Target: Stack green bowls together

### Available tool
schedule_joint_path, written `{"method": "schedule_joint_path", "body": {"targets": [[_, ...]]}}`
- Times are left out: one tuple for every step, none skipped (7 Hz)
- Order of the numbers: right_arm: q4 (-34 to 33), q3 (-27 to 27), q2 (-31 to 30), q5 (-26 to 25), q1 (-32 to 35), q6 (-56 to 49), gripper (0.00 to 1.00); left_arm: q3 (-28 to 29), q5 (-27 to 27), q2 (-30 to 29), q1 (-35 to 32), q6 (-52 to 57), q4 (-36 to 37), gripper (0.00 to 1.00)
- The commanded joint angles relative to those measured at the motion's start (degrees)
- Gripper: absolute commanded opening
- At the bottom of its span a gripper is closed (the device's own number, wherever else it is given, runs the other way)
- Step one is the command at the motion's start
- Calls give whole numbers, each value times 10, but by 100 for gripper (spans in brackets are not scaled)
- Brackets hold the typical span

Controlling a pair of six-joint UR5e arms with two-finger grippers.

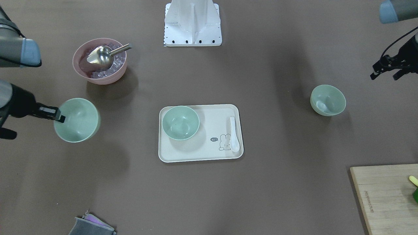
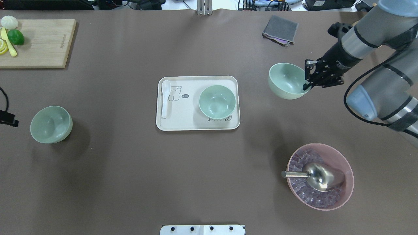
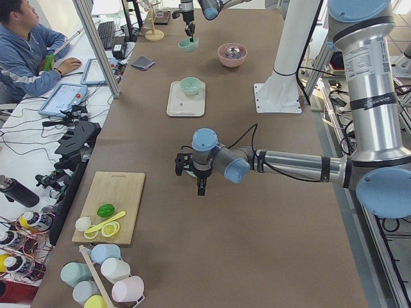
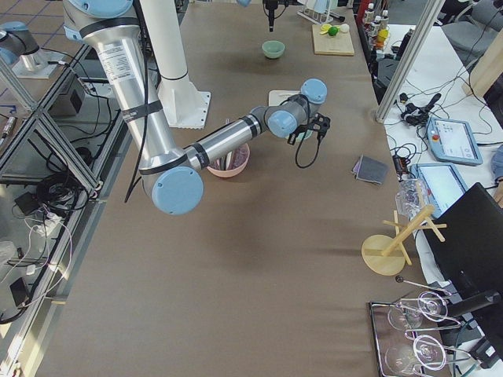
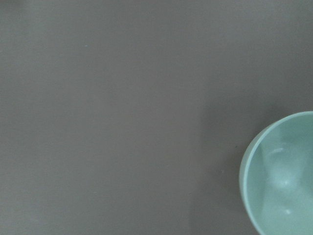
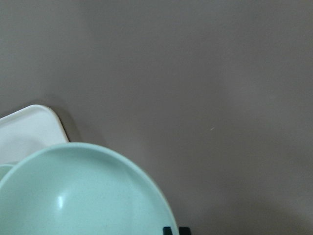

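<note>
As right pincer (image 2: 305, 86) grips its rim — green bowl (image 2: 286, 80) hangs aloft.

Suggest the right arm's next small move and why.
Probably carry the held green bowl toward the robot's left until it hangs over the empty bowl on the tray. The right gripper pinches its rim, it looks lifted clear, and nothing is stacked yet.

The right arm (image 2: 369, 36) reaches out on the right side, bent at the elbow. The right gripper (image 2: 307, 85) pinches the rim of a green bowl (image 2: 284, 80), one finger inside and one outside, and holds it up in the air. The left arm (image 3: 292, 165) is bent at a raised elbow on the left side. The left gripper (image 1: 384, 77) points down, fingers apart, with nothing in it.
</note>
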Motion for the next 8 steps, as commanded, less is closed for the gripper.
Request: {"method": "schedule_joint_path", "body": {"targets": [[0,14,53,-37,-62,114,0,33,9,-38,52,-51,-8,50],[1,13,67,-61,-83,138,0,38,7,-40,60,-55,-9,34],[1,13,76,-79,-99,140,0,38,5,-40,60,-55,-9,0],[4,14,78,-106,-117,150,0,36,4,-53,60,-65,-7,0],[29,12,81,-121,-132,162,0,28,3,-70,60,-85,-6,0],[40,9,87,-162,-158,171,0,8,-11,-99,60,-115,1,0],[41,2,94,-195,-173,179,0,-5,-29,-142,60,-168,6,0],[65,-17,94,-201,-173,178,0,-9,-30,-190,61,-229,21,0]]}}
